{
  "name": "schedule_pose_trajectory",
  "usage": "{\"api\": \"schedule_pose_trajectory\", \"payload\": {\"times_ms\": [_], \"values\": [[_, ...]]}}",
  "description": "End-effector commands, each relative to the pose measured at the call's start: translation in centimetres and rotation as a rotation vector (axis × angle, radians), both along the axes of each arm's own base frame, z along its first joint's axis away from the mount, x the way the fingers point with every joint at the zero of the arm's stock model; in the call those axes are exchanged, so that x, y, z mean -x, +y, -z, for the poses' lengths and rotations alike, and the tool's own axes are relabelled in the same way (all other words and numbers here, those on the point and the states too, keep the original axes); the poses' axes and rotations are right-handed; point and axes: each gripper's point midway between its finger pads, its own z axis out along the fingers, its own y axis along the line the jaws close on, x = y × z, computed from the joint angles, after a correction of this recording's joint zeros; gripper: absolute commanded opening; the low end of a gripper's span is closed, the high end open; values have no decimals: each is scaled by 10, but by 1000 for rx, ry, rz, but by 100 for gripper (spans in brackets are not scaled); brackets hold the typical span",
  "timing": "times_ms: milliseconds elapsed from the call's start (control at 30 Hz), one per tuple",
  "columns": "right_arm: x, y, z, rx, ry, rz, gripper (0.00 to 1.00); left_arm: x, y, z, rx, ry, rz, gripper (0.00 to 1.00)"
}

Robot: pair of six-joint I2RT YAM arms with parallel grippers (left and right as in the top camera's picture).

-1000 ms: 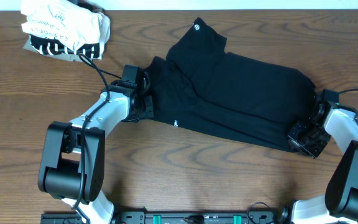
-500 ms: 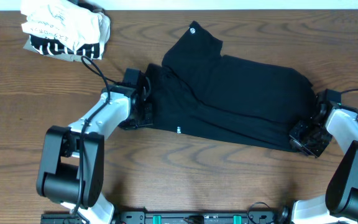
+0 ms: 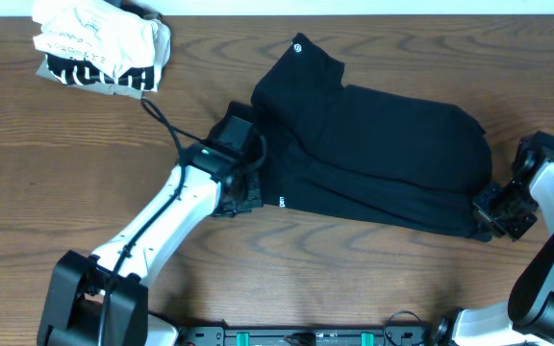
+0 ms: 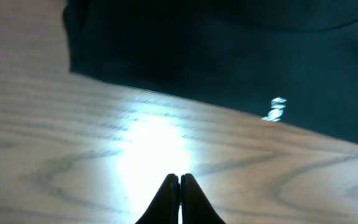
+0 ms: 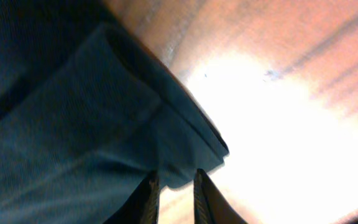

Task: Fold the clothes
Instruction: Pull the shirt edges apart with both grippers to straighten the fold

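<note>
The clothes, a black shirt [image 3: 373, 154], lie partly folded across the middle of the table, with a small white logo [image 3: 282, 202] at the near edge. My left gripper [image 3: 241, 200] is at the shirt's near left edge. In the left wrist view it [image 4: 179, 177] is shut on nothing over bare wood, and the shirt [image 4: 229, 50] with its logo [image 4: 273, 109] lies just beyond. My right gripper [image 3: 498, 210] is at the shirt's right corner. The right wrist view shows its narrow jaws [image 5: 176, 174] part open at the shirt's folded hem [image 5: 191, 146].
A white folded bundle with black lettering [image 3: 99, 43] lies at the back left corner. The left arm's black cable [image 3: 162, 120] trails across the wood between the bundle and the shirt. The table's far edge runs just behind the shirt's collar.
My left gripper has lifted and moved right and toward the front, staying shut. My right gripper has moved right, and the shirt's right corner has stayed about where it was.
</note>
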Motion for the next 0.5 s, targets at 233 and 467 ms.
{"api": "schedule_pose_trajectory", "payload": {"times_ms": [233, 467], "values": [[-14, 24, -7, -157, -80, -123, 19, -38, -4, 3, -27, -152, 41, 6], [-10, 29, 12, -166, -101, -122, 20, -55, 3, 33, -44, -130, 26, 6]]}}
